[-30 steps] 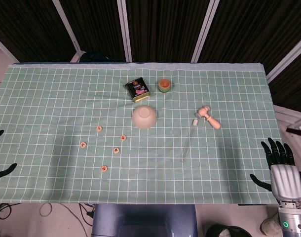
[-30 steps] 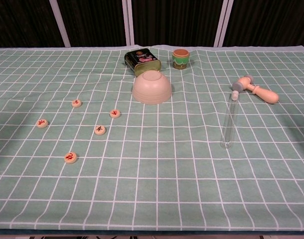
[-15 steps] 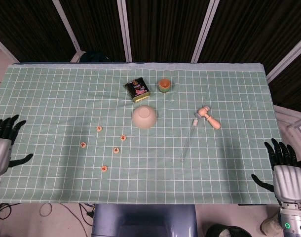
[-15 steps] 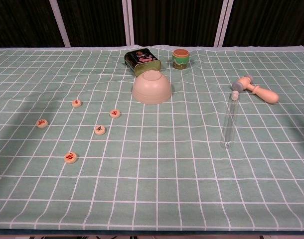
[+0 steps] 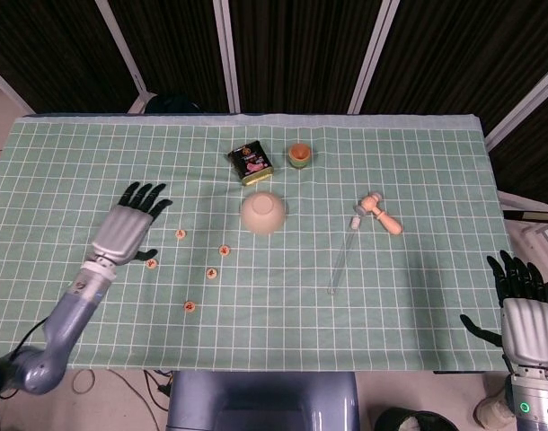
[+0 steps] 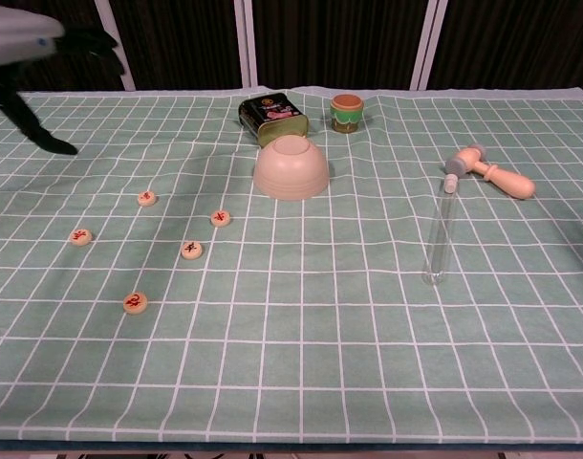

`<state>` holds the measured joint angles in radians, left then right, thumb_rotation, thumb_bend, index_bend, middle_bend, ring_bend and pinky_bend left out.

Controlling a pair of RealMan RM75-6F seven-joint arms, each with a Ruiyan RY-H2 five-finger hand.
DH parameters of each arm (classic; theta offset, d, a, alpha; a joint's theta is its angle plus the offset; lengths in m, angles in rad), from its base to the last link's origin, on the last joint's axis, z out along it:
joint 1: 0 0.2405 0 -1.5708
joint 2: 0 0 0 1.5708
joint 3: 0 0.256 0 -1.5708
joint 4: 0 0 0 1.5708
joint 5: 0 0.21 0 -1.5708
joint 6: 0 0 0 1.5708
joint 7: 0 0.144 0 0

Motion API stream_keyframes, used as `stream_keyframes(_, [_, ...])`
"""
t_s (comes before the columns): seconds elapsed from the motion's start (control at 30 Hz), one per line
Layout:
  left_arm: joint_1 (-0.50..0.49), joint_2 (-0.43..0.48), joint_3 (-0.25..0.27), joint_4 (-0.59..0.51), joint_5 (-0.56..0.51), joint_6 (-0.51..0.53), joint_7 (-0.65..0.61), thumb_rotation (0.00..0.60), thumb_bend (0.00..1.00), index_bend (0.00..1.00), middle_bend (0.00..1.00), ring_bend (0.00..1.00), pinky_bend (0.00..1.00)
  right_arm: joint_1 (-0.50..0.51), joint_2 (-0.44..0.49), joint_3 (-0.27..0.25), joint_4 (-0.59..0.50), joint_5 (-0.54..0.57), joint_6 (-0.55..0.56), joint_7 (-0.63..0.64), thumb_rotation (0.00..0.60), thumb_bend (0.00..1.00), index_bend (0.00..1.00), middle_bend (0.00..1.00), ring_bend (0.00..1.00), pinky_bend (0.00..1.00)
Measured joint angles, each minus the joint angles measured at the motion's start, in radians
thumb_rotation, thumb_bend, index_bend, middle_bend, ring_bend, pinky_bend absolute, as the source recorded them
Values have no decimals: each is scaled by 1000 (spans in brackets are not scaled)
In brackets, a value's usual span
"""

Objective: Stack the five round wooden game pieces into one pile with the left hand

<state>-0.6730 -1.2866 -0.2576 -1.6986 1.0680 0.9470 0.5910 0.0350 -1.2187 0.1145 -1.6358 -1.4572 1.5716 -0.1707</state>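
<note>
The left hand (image 5: 130, 226) is coming in quickly from the left edge of the table; half a second ago it was only at the border, and now it is hovering over the cloth just beside the wooden pieces. Its fingers are spread apart and are holding nothing. I judge that the stacking is only beginning, because no piece is lying on another.

The five wooden pieces are lying apart on the green cloth (image 5: 418, 180), where they were before: one near the hand (image 5: 152, 263), one further back (image 5: 181, 233), two in the middle (image 5: 225, 250) (image 5: 210, 272), and one nearest the front (image 5: 190, 306).

The right hand (image 5: 524, 310) is waiting at the right front corner, fingers open and empty.

An upturned bowl (image 5: 263, 213), a tin (image 5: 251, 164), a small jar (image 5: 299, 154), a glass tube (image 5: 343, 254) and a small mallet (image 5: 382, 214) are lying behind and to the right, well apart from the pieces, so nothing is standing in the way.
</note>
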Motion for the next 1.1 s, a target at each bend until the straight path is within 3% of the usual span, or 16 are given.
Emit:
stream_keyframes(0.2, [-114,-162,-1,131,-108,-39,84,600,182,279,0,0,0,-3,4,1,-10,10,-3,2,600,232,89,13,0,0])
stream_keyframes(0.5, [-229,-316,19,297,-195,-86,132,600,208,337,9,0,0,-4,8,12,-18,32,-4,5,600,233,89,13,0,0])
stream_keyframes(1.1, [-272,-433,84,448,-191,-85,107,600,216,428,11,0,0,-6,13,22,-23,52,-5,14,600,233,89,13,0,0])
